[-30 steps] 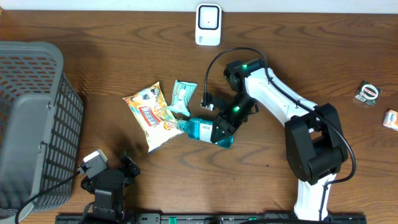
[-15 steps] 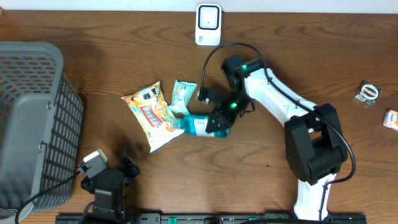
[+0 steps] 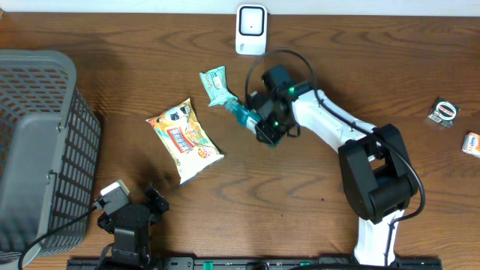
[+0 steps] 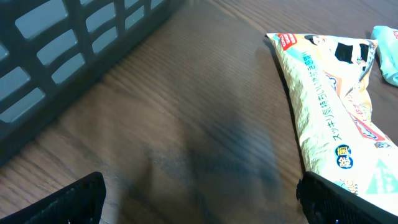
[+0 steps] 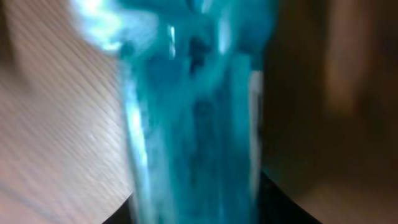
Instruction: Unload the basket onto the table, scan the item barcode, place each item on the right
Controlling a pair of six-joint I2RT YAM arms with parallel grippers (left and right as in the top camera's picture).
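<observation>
The item is a teal-blue bottle. My right gripper (image 3: pixel 267 126) is shut on it and holds it close to the table, slanting up to the left. The white scanner (image 3: pixel 251 30) stands at the far edge, just beyond it. In the right wrist view the bottle (image 5: pixel 193 112) is a blurred teal column rising between the dark fingers (image 5: pixel 283 205). No barcode is legible. My left gripper (image 3: pixel 132 217) rests at the near edge, open and empty (image 4: pixel 199 205).
A yellow snack bag (image 3: pixel 184 139) (image 4: pixel 329 106) lies left of centre. A grey slatted basket (image 3: pixel 37 150) (image 4: pixel 62 50) fills the left side. Two small packets (image 3: pixel 443 112) (image 3: pixel 472 143) lie at the far right. The black cable (image 3: pixel 279 58) arches over the right wrist.
My right gripper has taken the teal bottle from beside the snack bag and carried it down and back toward the scanner. The left arm has not moved.
</observation>
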